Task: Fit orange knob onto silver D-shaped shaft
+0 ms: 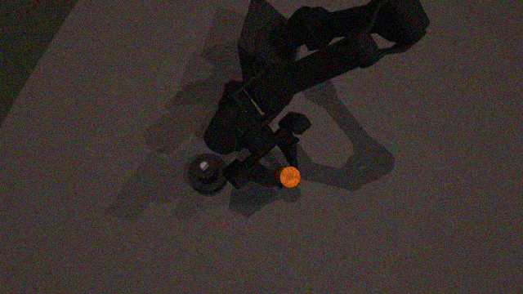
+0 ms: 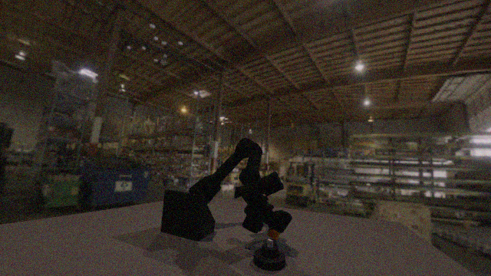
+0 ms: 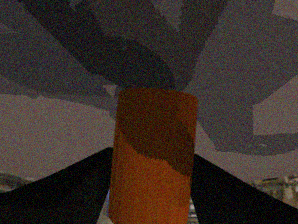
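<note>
The orange knob (image 1: 290,176) (image 2: 273,234) (image 3: 154,130) is held between the fingers of my gripper (image 1: 286,173) (image 3: 152,159), which is shut on it. In the top view a round end of the knob faces the camera. It is above the table, right of the round pedestal (image 1: 191,180) (image 2: 269,264). The silver shaft (image 1: 203,166) (image 2: 270,243) stands up bare from the pedestal. In the exterior view the knob appears behind the shaft's top. I cannot make out the knob's hole or the shaft's flat side.
The arm's dark base (image 1: 265,45) (image 2: 186,215) stands on the table (image 1: 368,245) (image 2: 77,238). A dark part of the gripper (image 1: 241,173) reaches close to the pedestal's right side in the top view. The light is dim and arm shadows lie across the table.
</note>
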You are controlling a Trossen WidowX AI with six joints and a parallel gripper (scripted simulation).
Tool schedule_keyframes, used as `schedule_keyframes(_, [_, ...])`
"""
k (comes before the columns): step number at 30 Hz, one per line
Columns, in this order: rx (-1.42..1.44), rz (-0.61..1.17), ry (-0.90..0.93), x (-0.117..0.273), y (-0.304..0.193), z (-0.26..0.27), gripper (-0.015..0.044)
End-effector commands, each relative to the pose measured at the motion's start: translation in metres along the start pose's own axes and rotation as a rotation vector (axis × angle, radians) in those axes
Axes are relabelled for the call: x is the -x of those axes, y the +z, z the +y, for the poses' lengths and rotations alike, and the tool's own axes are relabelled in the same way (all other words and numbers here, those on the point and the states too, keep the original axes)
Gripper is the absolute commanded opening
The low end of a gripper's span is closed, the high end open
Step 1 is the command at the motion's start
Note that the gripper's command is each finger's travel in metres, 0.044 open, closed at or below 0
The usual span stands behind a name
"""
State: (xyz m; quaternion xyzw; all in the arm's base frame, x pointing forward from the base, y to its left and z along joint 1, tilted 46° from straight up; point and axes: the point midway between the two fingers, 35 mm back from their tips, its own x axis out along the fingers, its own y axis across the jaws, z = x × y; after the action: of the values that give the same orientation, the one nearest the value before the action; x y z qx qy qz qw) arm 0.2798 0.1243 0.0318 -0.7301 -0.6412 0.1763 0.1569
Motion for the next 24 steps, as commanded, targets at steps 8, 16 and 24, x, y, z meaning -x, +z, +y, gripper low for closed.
schedule_keyframes(8, [0.0,0.0,0.0,0.0,0.0,0.0,0.026])
schedule_keyframes(16, [0.0,0.0,0.0,0.0,0.0,0.0,0.026])
schedule_keyframes(24, [0.0,0.0,0.0,0.0,0.0,0.0,0.026])
